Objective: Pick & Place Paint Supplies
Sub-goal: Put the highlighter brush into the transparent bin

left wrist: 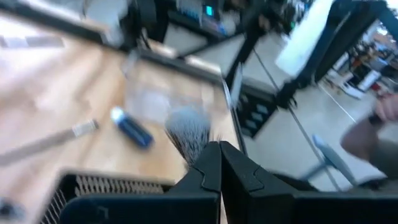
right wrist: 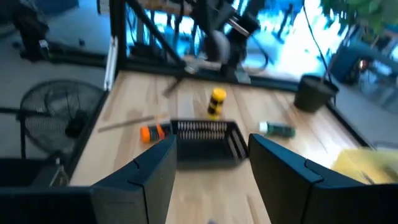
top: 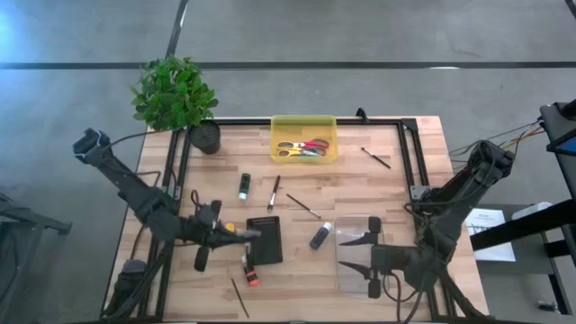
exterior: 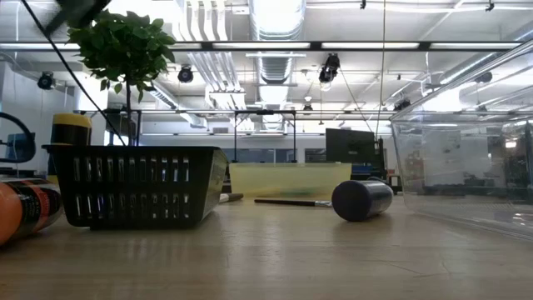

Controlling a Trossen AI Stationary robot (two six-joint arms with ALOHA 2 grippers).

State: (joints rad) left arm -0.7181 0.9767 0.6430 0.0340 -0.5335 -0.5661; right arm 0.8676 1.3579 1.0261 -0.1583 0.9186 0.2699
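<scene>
My left gripper (top: pixel 238 233) hangs over the near left edge of the black basket (top: pixel 264 240), shut on the wide soft-headed brush (left wrist: pixel 189 130). My right gripper (top: pixel 353 253) stands open above the clear box (top: pixel 360 225), nothing between its fingers (right wrist: pixel 155 168). A dark tube (top: pixel 319 236), a green tube (top: pixel 244 186), an orange-red tube (top: pixel 250 273) and several thin brushes (top: pixel 304 206) lie flat on the table. A yellow tube (right wrist: pixel 216 102) stands upright beside the basket. My left gripper pinches the wide brush between its two shut fingers (left wrist: pixel 208 165). The grey bristle head (left wrist: pixel 186 127) shows, sticking out past the fingertips; the handle shows on the near side of the fingers. The fingers point nearly level toward the table's right. The brush is lifted clear of the table.
A yellow bin (top: pixel 304 153) holding scissors sits at the far middle. A potted plant (top: pixel 175 94) stands at the far left corner. A black frame (top: pixel 409 153) borders the table. A person's hand (left wrist: pixel 385 112) shows beyond the table.
</scene>
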